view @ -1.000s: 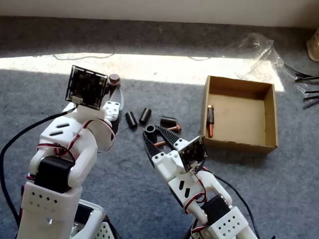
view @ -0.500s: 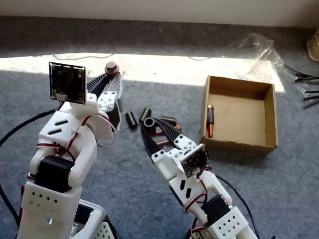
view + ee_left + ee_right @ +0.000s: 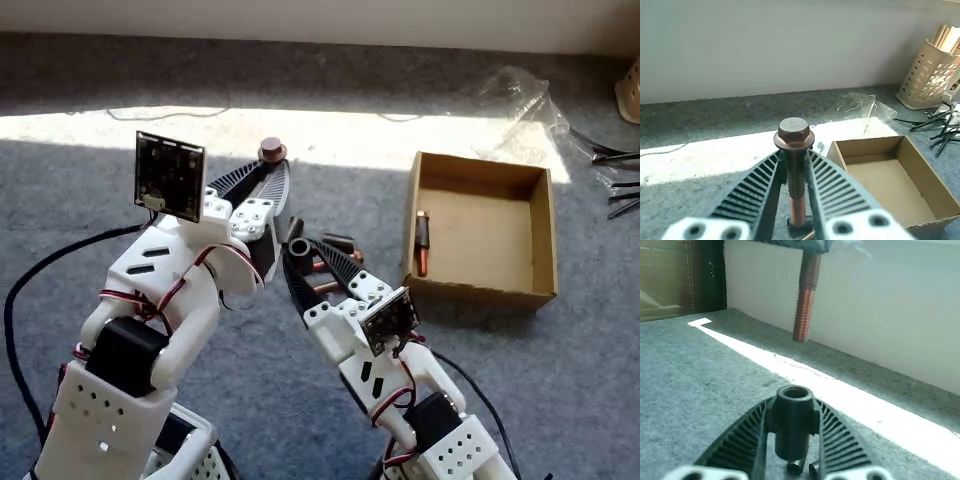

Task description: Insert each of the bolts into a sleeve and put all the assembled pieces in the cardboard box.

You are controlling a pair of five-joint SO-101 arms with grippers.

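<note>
The left gripper (image 3: 795, 159) clamped an upright copper hex-head bolt (image 3: 794, 140), head up, near the open brown cardboard box (image 3: 480, 289). The right gripper (image 3: 303, 250) gripped an upright black cylindrical sleeve (image 3: 792, 417), nearer that box.

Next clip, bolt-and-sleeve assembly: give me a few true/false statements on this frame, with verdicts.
1. The left gripper holds a bolt head up. True.
2. The right gripper is empty. False: it is shut on a black sleeve.
3. The bolt is seated in that sleeve. False: its threaded tip hangs above the opening, apart.
4. The cardboard box is empty. False: one assembled piece lies inside.
5. A loose sleeve lies on the carpet. True.
</note>
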